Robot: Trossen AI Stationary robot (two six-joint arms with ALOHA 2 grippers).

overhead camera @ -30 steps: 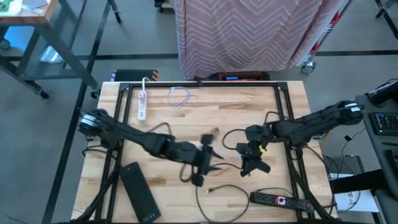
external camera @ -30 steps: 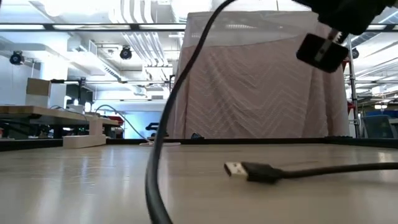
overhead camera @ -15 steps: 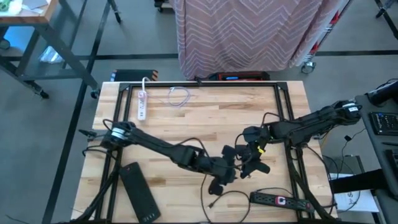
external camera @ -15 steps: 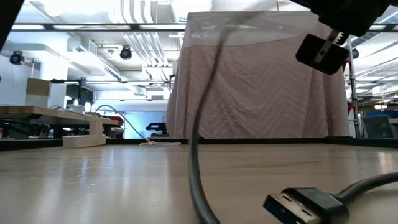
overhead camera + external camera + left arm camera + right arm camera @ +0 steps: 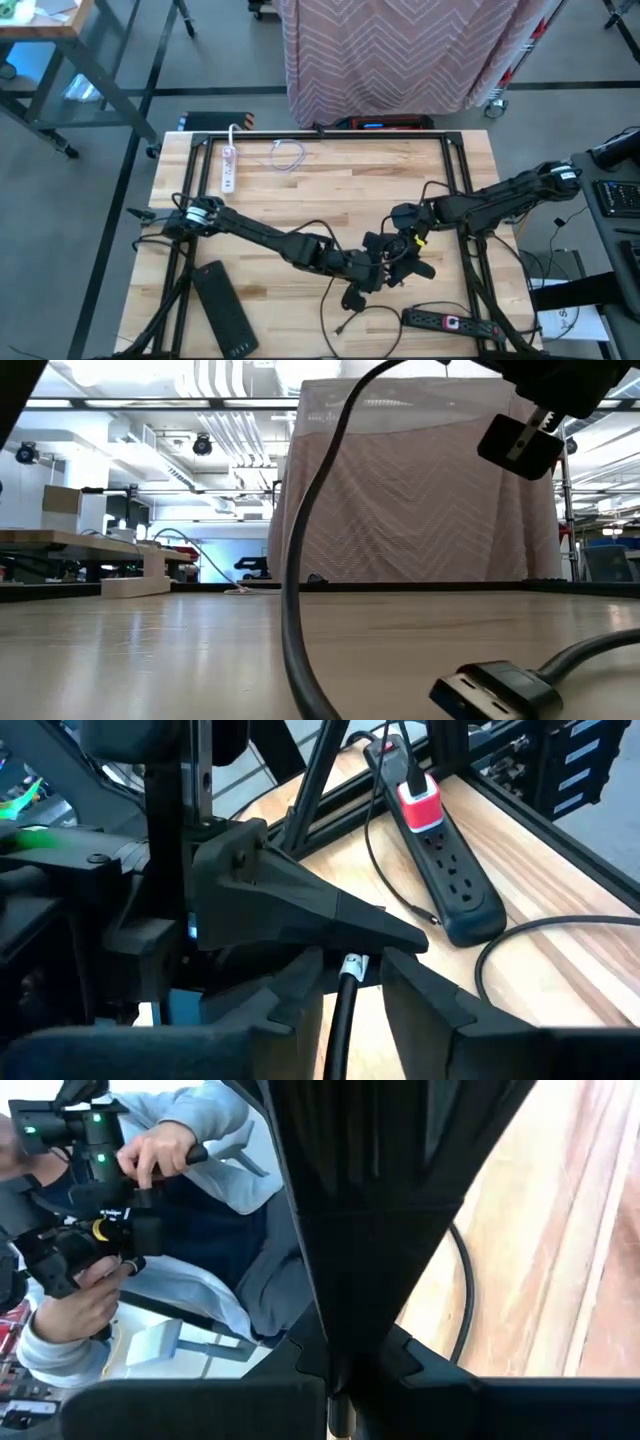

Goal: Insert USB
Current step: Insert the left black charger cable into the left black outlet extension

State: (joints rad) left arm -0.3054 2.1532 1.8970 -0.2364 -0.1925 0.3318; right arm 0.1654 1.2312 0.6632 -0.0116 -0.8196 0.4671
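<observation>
USB plug [image 5: 487, 691] nudged rightward, lengthwise leftward.

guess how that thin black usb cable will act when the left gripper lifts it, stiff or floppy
Probably floppy: the thin black USB cable hangs in a loose arc from above to the wooden table. Likely light, since the left gripper is closing on it near the silver plug tip. Its free end lies on the table and may drag or swing.

High view straight down over whole table [image 5: 300, 200], low view level at tabletop facing a curtain [image 5: 420, 490], wrist views close-up, only the left showing the power strip [image 5: 445, 321] corner.
</observation>
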